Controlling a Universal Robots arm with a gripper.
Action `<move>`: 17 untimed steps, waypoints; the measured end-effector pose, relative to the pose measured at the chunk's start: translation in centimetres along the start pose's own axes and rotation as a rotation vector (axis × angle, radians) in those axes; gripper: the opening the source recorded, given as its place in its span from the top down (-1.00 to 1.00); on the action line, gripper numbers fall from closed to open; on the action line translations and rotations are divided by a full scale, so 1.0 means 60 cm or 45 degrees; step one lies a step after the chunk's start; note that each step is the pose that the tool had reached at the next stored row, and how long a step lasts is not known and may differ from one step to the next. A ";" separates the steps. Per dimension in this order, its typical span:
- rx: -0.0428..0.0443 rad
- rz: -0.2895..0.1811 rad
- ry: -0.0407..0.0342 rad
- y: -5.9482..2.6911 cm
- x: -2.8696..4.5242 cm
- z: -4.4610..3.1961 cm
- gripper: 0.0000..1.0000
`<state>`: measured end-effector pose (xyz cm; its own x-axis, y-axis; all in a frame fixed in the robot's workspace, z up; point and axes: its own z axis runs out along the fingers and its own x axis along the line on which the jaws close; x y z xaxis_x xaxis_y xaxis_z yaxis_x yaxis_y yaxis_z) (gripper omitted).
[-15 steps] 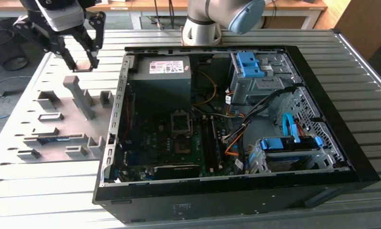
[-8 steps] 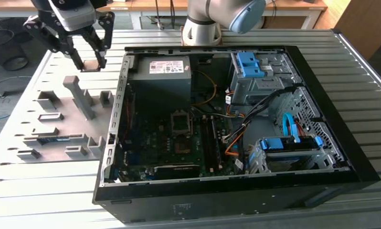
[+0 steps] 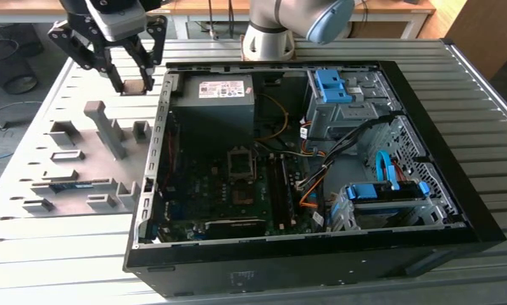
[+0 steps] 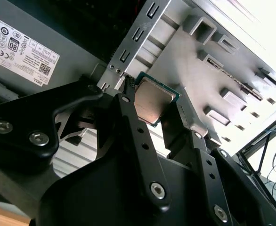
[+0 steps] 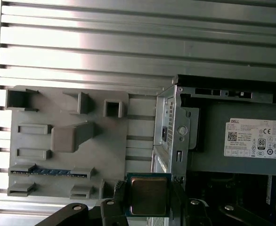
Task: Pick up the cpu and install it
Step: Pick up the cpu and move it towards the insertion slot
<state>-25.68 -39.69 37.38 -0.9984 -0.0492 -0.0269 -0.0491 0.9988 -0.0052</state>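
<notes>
The cpu (image 3: 135, 86) is a small square chip with a tan metal lid and a green rim. My gripper (image 3: 134, 84) is shut on it, holding it in the air just past the open computer case's (image 3: 389, 70) corner, on the exterior view's left. In both wrist views the cpu (image 4: 154, 100) (image 5: 149, 195) sits pinched between the black fingers (image 4: 128, 106) (image 5: 118, 194). The empty cpu socket (image 3: 239, 161) lies on the motherboard (image 3: 228, 197) inside the case, well away from the gripper.
A grey fixture plate (image 3: 75, 127) (image 5: 62, 108) with raised holders lies beside the case, holding a memory stick (image 3: 71, 185) (image 5: 48, 172). Inside the case are a power supply (image 3: 211, 101), blue drive bays (image 3: 334, 86) and loose cables (image 3: 321, 171). The arm's base (image 3: 270, 38) stands behind.
</notes>
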 end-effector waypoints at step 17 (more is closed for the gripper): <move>0.000 0.000 0.0008 -0.003 -0.064 0.002 0.05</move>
<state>-21.82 -39.69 37.35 -0.9984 -0.0493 -0.0263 -0.0491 0.9988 -0.0052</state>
